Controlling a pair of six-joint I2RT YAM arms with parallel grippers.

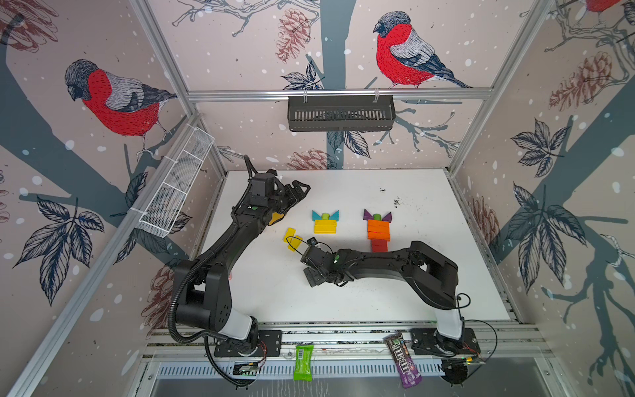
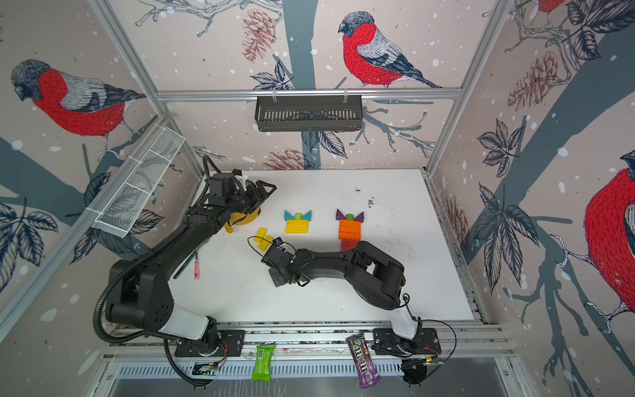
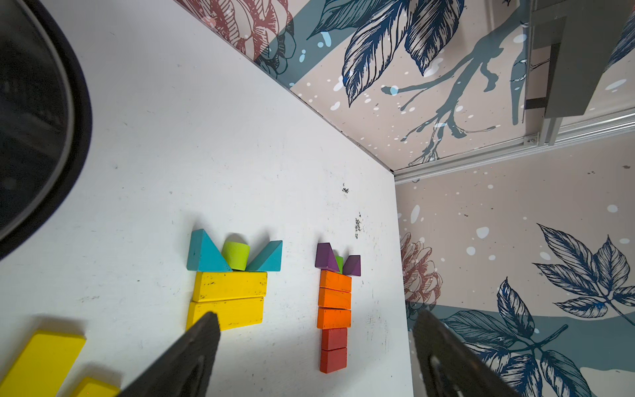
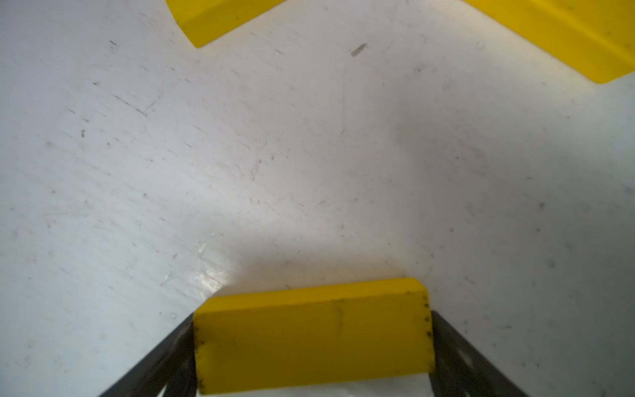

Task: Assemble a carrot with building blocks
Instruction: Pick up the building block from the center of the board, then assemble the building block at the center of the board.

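Two block figures lie flat on the white table [image 1: 429, 275]. One has teal triangles [image 1: 316, 216], a lime-green piece and two yellow bars [image 1: 324, 227]. The other has purple triangles [image 1: 367, 215], orange bars [image 1: 378, 229] and red bars [image 1: 379, 244]. Two loose yellow bars [image 1: 292, 239] lie to the left of them. My right gripper [image 4: 312, 318] is shut on another yellow bar [image 4: 309, 340], its fingers against both ends, low over the table near the loose bars. Under the right wrist [image 1: 318, 256] that bar is hidden in both top views. My left gripper [image 3: 316, 323] hangs open and empty at the back left [image 1: 300, 192].
A yellow pot [image 2: 245, 216] sits under my left arm; its dark lid [image 3: 41, 120] fills one edge of the left wrist view. A pink pen and a green pen [image 2: 196, 268] lie near the left wall. A black basket [image 1: 340, 113] and a white wire basket [image 1: 175, 185] hang on the walls.
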